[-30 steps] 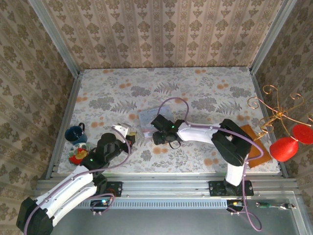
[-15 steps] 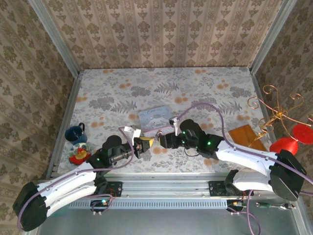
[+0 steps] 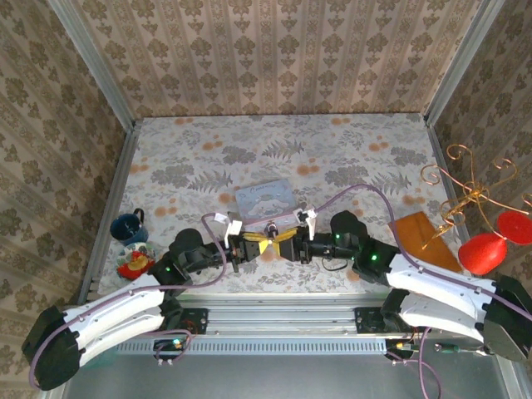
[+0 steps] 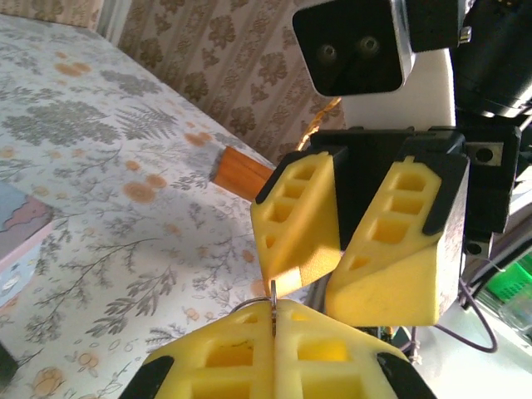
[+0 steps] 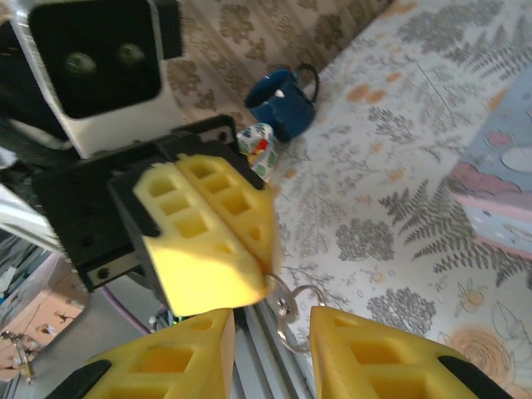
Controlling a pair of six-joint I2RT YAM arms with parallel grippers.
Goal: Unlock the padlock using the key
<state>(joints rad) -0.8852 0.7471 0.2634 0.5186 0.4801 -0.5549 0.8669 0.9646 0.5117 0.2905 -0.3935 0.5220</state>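
I judge we are early, approx. at a handover: left gripper (image 4: 273, 309) is closed tight on the key (image 4: 273, 291) in the air, right gripper (image 5: 271, 320) has jaws apart around its wire ring (image 5: 291, 306), and the padlock (image 3: 270, 229) lies on the table (image 3: 374, 191) just beside the blue tin (image 3: 266, 198), i.e. inserting and turning remain.

Both arms stretched inward, left gripper (image 3: 259, 244) pinched shut, tip to tip with the parted right gripper (image 3: 284, 238)
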